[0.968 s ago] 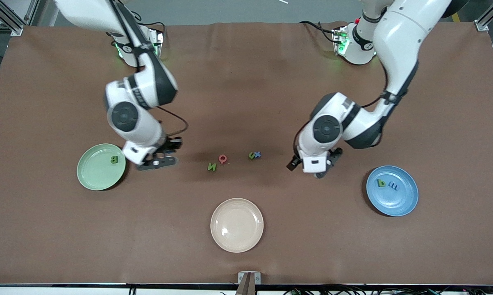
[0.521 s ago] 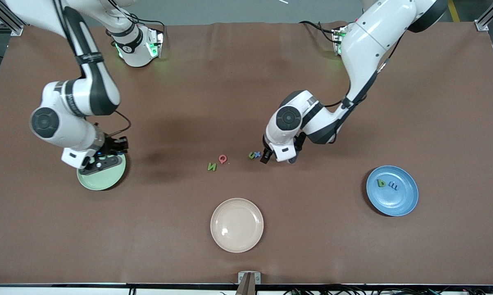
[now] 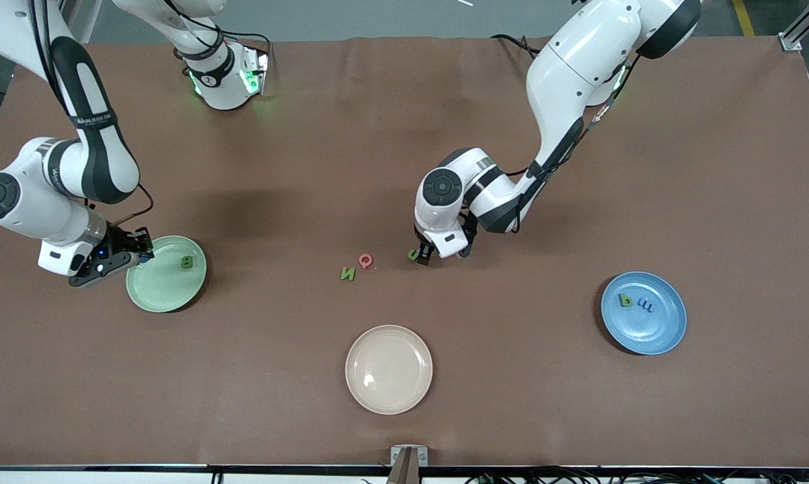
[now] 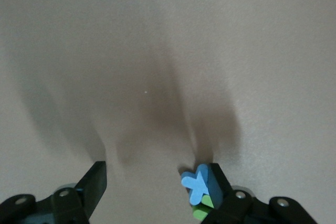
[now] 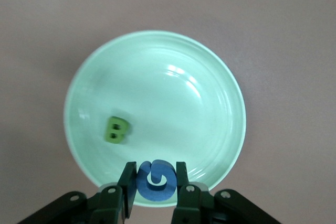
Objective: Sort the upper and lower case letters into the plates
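My right gripper (image 3: 142, 250) is shut on the blue G (image 5: 155, 181) and holds it over the rim of the mint green plate (image 3: 165, 286), at the edge toward the right arm's end. The green B (image 3: 187, 263) lies in that plate (image 5: 173, 98), and also shows in the right wrist view (image 5: 116, 129). My left gripper (image 3: 423, 257) is open and low over the blue x (image 4: 198, 184) and green u (image 3: 413, 255). The x touches one finger (image 4: 219, 182); the other finger (image 4: 97, 182) stands apart. Green N (image 3: 348, 273) and pink-red Q (image 3: 365, 260) lie on the table. Green p (image 3: 625, 300) and blue m (image 3: 645, 306) lie in the blue plate (image 3: 660, 333).
A cream-beige plate (image 3: 389, 369) sits empty nearer to the front camera than the loose letters. The brown table mat (image 3: 404, 134) runs wide between the plates.
My right arm has swung from beside the middle letters to the mint plate's rim with the G. My left arm has moved from near the blue plate to the u and x.
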